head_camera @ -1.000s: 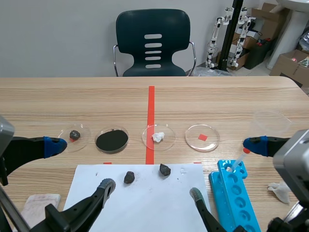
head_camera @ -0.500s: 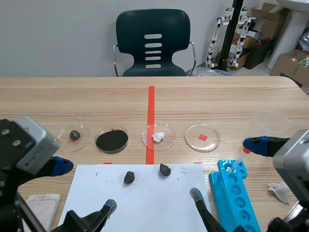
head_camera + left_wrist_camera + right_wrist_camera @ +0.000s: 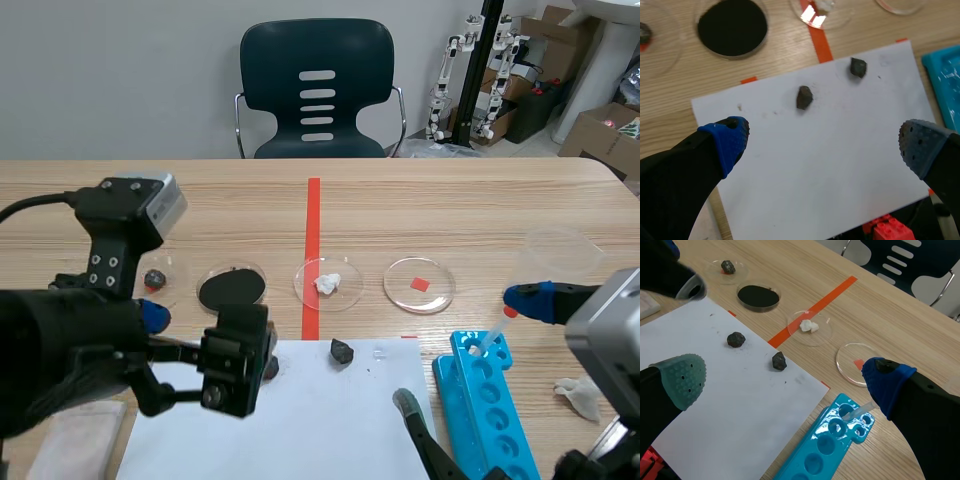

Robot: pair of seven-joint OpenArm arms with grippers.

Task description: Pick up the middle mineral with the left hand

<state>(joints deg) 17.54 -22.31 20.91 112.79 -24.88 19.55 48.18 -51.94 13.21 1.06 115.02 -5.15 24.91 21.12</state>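
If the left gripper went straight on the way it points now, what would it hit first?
Probably the white paper under the open left gripper, just short of the middle mineral; depth is unclear.

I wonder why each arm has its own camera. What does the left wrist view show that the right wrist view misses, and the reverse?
More clearly in the left wrist view: a red block close under the left pincer, which is open above the white paper.
Only the right wrist view: the open right pincer, the chair, and the tube standing in the blue rack.
Both: the paper, the middle mineral and the other mineral lying on it, and the dish of black powder.
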